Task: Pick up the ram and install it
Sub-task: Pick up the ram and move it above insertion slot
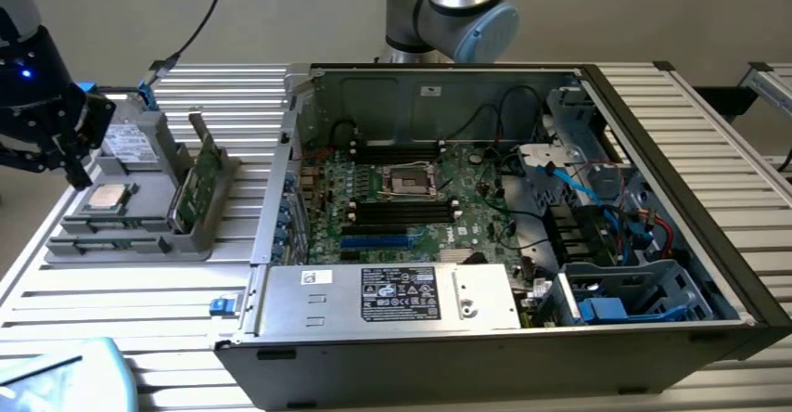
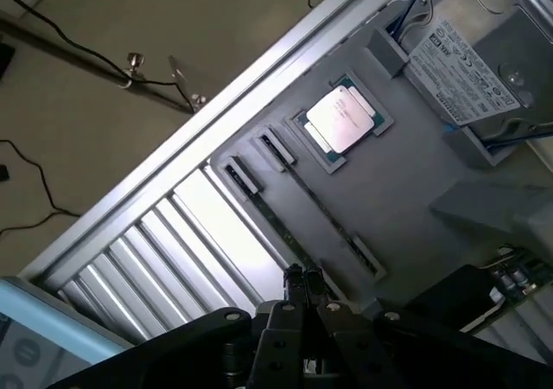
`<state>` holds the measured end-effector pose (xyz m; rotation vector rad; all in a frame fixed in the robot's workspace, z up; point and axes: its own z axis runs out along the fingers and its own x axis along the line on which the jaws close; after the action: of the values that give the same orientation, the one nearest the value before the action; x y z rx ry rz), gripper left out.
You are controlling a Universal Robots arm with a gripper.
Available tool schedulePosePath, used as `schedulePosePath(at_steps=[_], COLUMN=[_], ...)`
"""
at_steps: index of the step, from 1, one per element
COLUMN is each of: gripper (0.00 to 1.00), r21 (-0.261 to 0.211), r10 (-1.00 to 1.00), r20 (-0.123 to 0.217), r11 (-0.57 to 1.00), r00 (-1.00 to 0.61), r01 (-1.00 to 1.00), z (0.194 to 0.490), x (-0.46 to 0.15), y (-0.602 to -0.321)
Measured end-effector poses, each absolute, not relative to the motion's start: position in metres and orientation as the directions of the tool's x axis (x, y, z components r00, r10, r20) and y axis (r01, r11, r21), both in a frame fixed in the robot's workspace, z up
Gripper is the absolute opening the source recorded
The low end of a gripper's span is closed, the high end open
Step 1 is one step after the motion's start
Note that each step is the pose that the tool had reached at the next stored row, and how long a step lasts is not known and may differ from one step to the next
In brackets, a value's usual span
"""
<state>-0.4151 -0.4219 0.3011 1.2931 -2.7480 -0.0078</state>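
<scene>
The open computer case point(image 1: 495, 361) is the biggest thing here, and it sits just beside the grey tray point(image 1: 111, 247) that holds the loose parts. On the tray, the grey drive point(image 1: 128, 143) lies at the end farthest from the camera. The ram point(image 1: 206, 186) stands on its long edge in the narrow holders at the tray's end nearest the camera. The square silver processor point(image 1: 109, 197) lies flat near the tray's middle.

My gripper point(image 1: 72, 173) hangs over the tray's side away from the case. Its fingers point(image 2: 294, 296) are pressed together with nothing between them. In the wrist view they are over the tray's narrow holder grooves, close to the processor and closer still to the ram.

I see three risks:

- With the fingers closed like this, coming down on the ram would knock that thin board over instead of gripping it.
- The processor lies close to the stick (an easy part to grab by mistake).
- The black motherboard slots point(image 1: 402, 210) are narrow, so a tilted grip on the ram would, I judge, jam it at the slot mouth.
</scene>
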Motion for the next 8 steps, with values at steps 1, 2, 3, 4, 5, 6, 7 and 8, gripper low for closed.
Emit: schedulePosePath(at_steps=[1,2,3,4,5,6,7,8], gripper=[0.11,0.11,0.11,0.11,0.11,0.11,0.11,0.11], r21=[0.049,0.049,0.049,0.049,0.049,0.049,0.049,0.049], r10=[-0.78,-0.791,-0.802,-0.813,-0.823,-0.833,-0.843,-0.852], r20=[0.092,0.092,0.092,0.092,0.092,0.092,0.092,0.092], r11=[0.625,0.61,0.596,0.58,0.565,0.551,0.536,0.52], r00=[-0.619,-0.604,-0.59,-0.575,-0.56,-0.546,-0.531,-0.515], r01=[-0.779,-0.791,-0.802,-0.813,-0.823,-0.833,-0.843,-0.853], z=[0.3011,0.3011,0.3011,0.3011,0.3011,0.301,0.301,0.301], x=[-0.4151,-0.4151,-0.4151,-0.4151,-0.4151,-0.4151,-0.4151,-0.4151], y=[-0.4219,-0.4219,-0.4219,-0.4219,-0.4219,-0.4219,-0.4219,-0.4219])
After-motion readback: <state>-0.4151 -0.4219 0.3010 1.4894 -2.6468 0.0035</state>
